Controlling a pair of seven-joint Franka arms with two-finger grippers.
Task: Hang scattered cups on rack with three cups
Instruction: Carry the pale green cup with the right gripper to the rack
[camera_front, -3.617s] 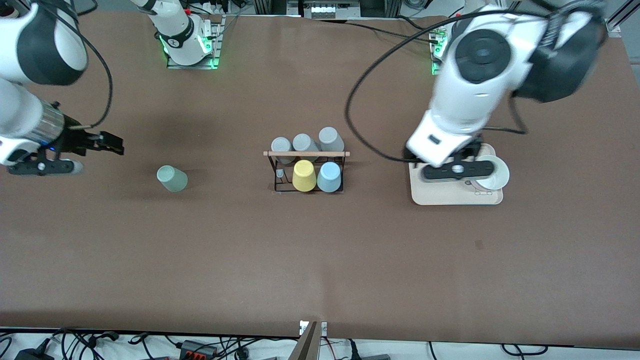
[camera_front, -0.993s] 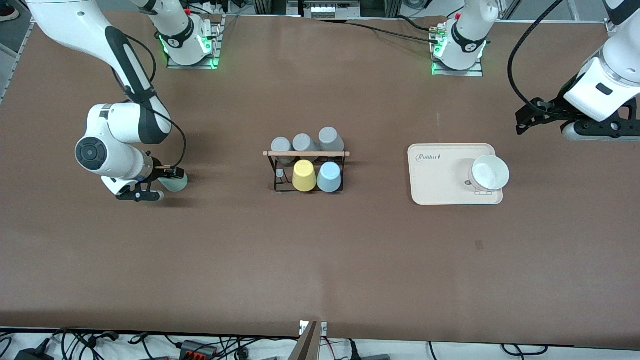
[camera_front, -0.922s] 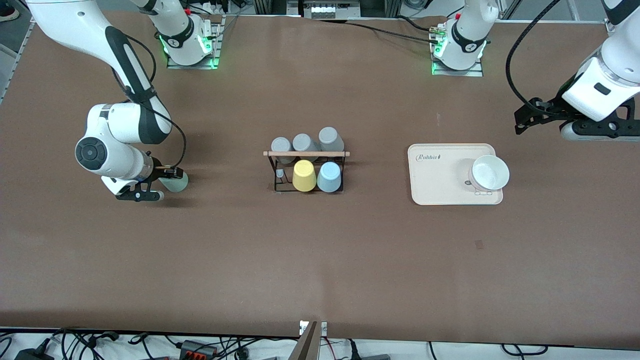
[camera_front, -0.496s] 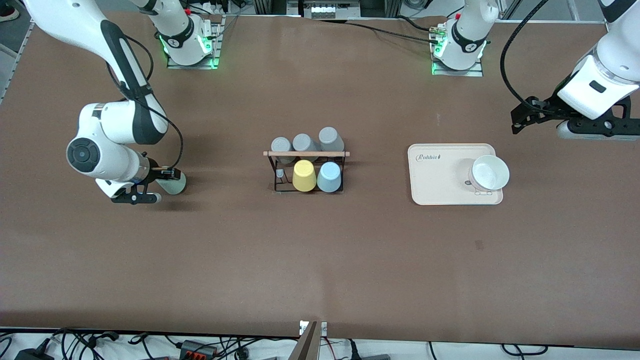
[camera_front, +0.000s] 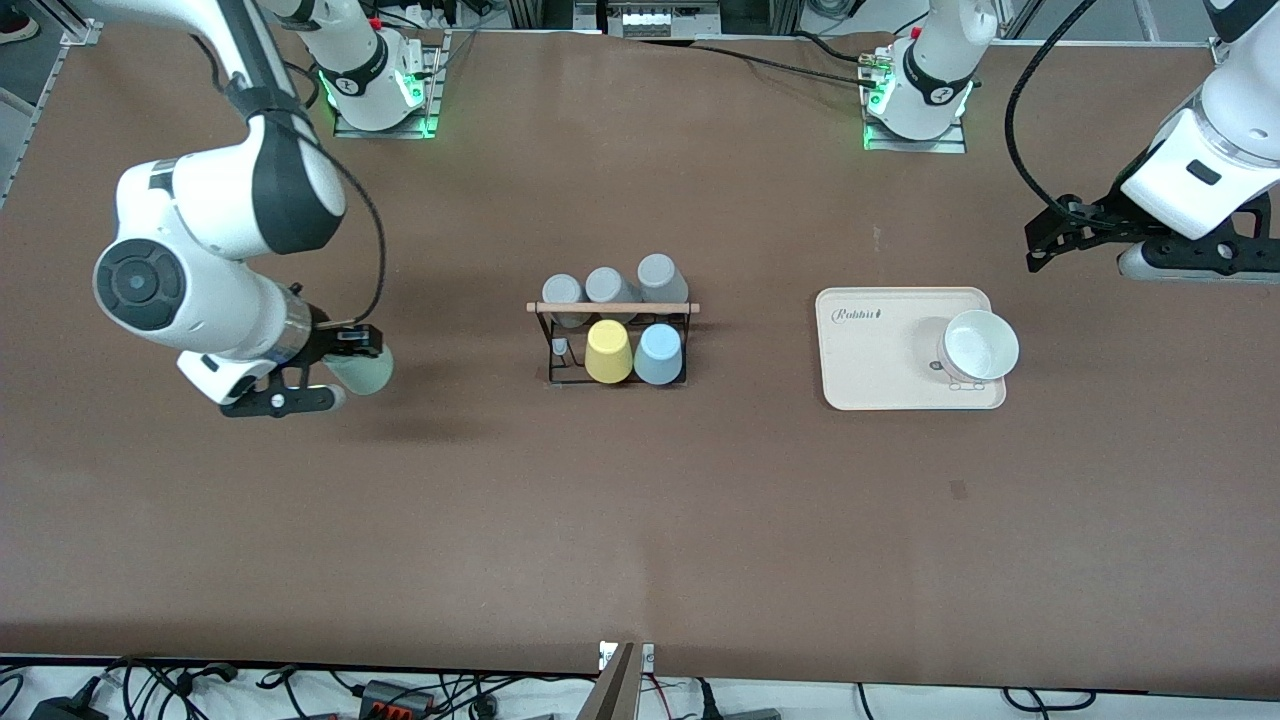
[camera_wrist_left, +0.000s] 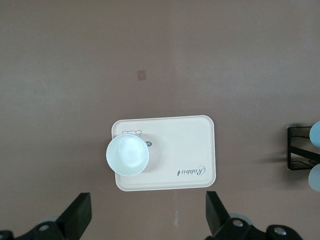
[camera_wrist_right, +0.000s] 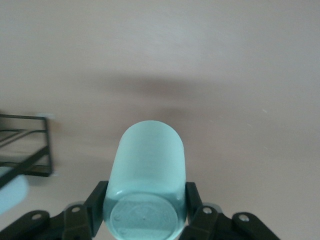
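Right hand (camera_wrist_right: 146, 220) clamps the mint cup (camera_wrist_right: 146, 185) over the counter (camera_front: 640, 520), toward the right arm's end from the rack (camera_front: 615, 335) | right wrist view alone shows both fingers pressing its sides | left hand (camera_wrist_left: 145, 220) spread wide, waiting above the cream tray (camera_wrist_left: 185, 145)

A robotics lab: two arm bases (camera_front: 378, 95) are glowing green on a brown table (camera_front: 640, 520), with aluminium framing (camera_front: 650, 15) running along the far edge and cables (camera_front: 300, 690) trailing along the near edge.
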